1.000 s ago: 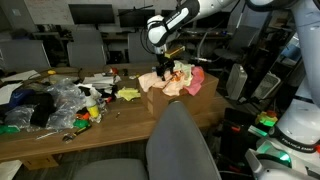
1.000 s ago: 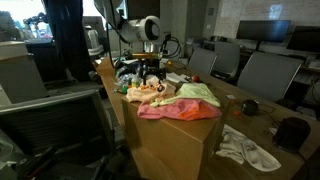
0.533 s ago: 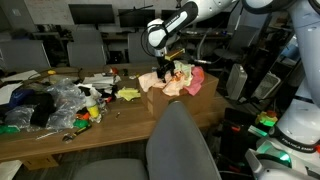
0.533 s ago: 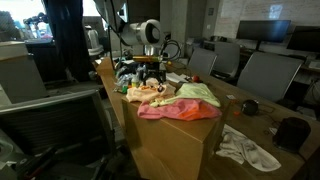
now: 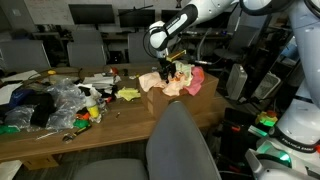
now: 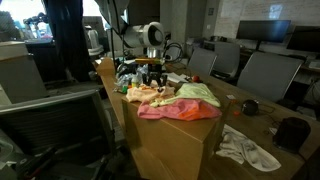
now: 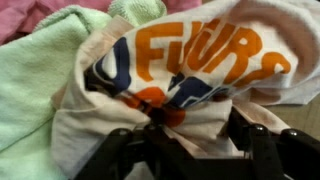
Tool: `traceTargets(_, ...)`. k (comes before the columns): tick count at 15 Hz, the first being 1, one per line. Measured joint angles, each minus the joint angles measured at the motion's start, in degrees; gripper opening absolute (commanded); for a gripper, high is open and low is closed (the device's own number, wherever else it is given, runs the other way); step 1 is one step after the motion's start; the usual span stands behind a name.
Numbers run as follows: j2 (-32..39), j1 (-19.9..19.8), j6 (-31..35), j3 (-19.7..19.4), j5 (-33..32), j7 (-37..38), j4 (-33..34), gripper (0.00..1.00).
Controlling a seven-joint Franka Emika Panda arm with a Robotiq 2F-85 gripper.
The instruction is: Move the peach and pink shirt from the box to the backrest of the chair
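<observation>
Gripper (image 5: 168, 68) is positioned low over the cardboard box (image 6: 178, 140), which stands at the right end of the cluttered table (image 5: 45, 140). In the wrist view the jaws are still closing on a gathered fold of the peach shirt (image 7: 205, 70). The cloth puckers between the dark fingers (image 7: 118, 155), but a grasp is not yet judged to be made. The shirt lies on top of the pile on the box, cream-peach with orange and blue lettering. A green cloth (image 7: 30, 85) sits beside it on the right and a pink cloth (image 6: 165, 112) is draped over the near edge of the box. The garment is judged light, limp and not fragile. It will hang and swing from a single pinch point and may drag neighbouring cloths with it. The hold being taken is a bunched fold near the print, which is sound for lifting. A hold nearer the collar or a hem would let it drape more evenly. The chair backrest (image 5: 180, 135) stands near the box in the foreground, with nothing on it.
</observation>
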Motion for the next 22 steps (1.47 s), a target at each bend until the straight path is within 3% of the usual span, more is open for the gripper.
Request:
traceTargets(4, -0.2, -0.3, -0.1, -0.1, 0.0, 0.2, 0.2, 0.05)
traceTargets(6, -0.7, -0.3, -0.3, -0.1, 0.0, 0.5, 0.2, 0.01)
traceTargets(10, -4.1, 0.4, -1.4, -0.1, -1.0, 0.8, 0.2, 0.04)
traceTargets(22, -21.1, 7.4, -5.0, 1.7, -13.0, 1.2, -3.5, 0.03)
